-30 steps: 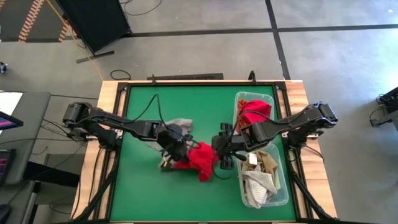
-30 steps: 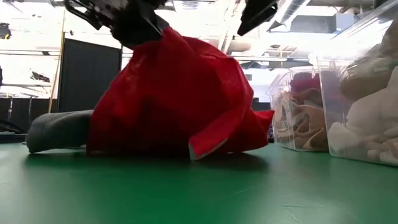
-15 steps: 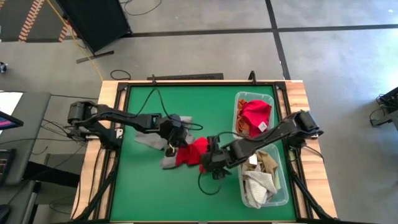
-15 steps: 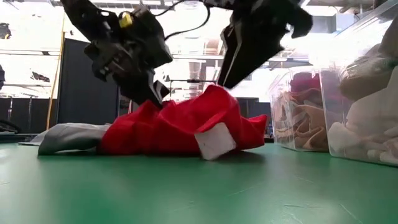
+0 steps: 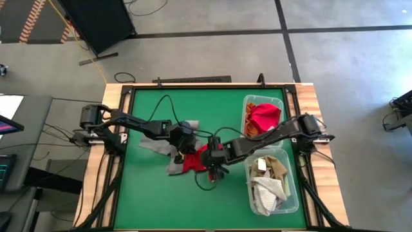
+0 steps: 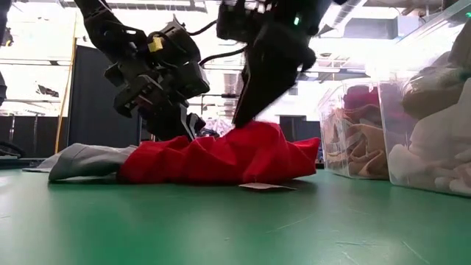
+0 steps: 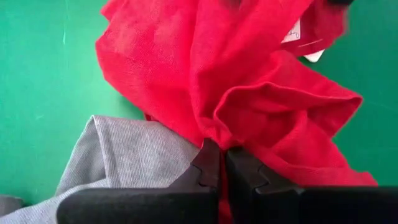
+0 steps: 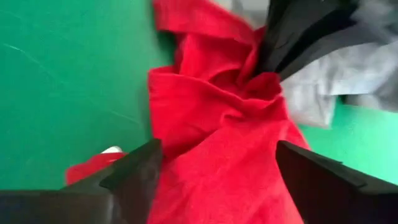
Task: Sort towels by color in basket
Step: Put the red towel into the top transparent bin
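Left wrist view: left gripper (image 7: 219, 163) pinching red towel (image 7: 249, 81), right gripper (image 8: 214, 163) spread wide above it; risk of dragging grey towel (image 7: 118, 155) along if lifted.

Robotics lab: concrete floor (image 5: 212, 55), loose cables (image 5: 145, 8).

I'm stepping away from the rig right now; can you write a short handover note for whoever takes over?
Left gripper: shut, pinching the red towel at mid-table.
Right gripper: open wide, fingers either side of the same red towel, not gripping it.
Grey towel: lies on the mat, partly under the red one.
Done: far bin holds red and orange towels; near bin holds tan and white ones.
Left: bin the red towel, then the grey.
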